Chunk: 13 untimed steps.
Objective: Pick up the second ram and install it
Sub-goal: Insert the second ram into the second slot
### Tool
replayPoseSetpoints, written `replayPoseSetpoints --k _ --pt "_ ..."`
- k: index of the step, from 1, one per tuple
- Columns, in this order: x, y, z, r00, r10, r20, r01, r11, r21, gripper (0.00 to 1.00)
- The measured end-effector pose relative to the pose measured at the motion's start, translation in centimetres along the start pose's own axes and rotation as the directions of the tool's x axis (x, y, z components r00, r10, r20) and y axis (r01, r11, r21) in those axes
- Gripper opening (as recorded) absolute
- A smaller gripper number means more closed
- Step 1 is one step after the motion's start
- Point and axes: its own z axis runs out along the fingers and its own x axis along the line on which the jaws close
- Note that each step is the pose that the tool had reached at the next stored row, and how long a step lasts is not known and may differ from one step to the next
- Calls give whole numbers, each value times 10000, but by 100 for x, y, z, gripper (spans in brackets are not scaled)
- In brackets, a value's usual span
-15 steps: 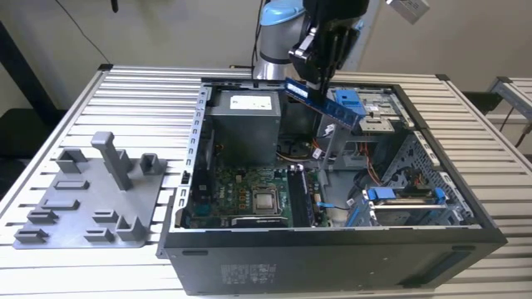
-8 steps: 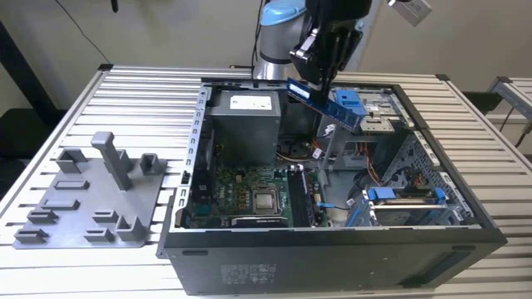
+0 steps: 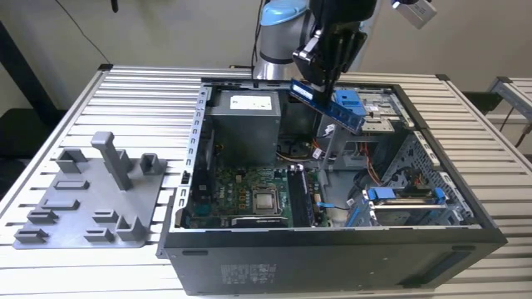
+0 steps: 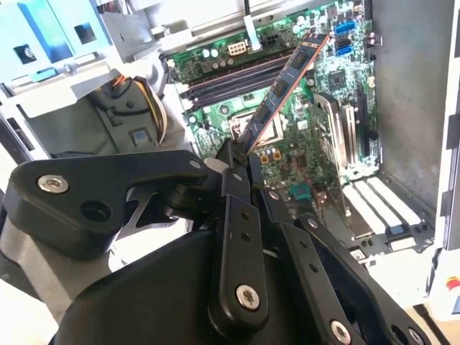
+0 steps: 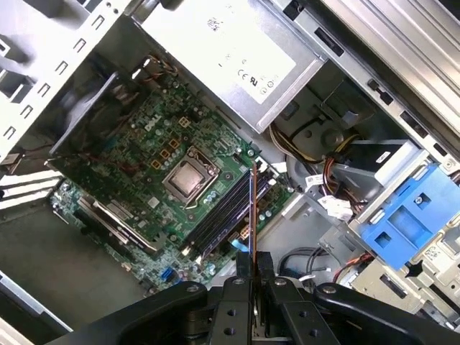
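Slatted metal table (image 3: pixel 141 81) carries an open computer case (image 3: pixel 332 265) lying on its side, with a grey plastic fixture (image 3: pixel 91 199) toward the exterior view's left. The robot gripper (image 3: pixel 323 84) hangs above the case. Its fingers are pinched near the middle of the second ram (image 3: pixel 339 109), which is held tilted in the air, clear of everything below. In the first wrist view the ram appears edge-on above the green motherboard (image 5: pixel 144 158), over the dark memory slots (image 5: pixel 223 215) beside the processor socket (image 5: pixel 188 175).
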Motion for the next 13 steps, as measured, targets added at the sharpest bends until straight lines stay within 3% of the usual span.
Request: replayPoseSetpoints --k 13 --pt "-49 -78 22 9993 366 -17 -366 9993 -4 14"
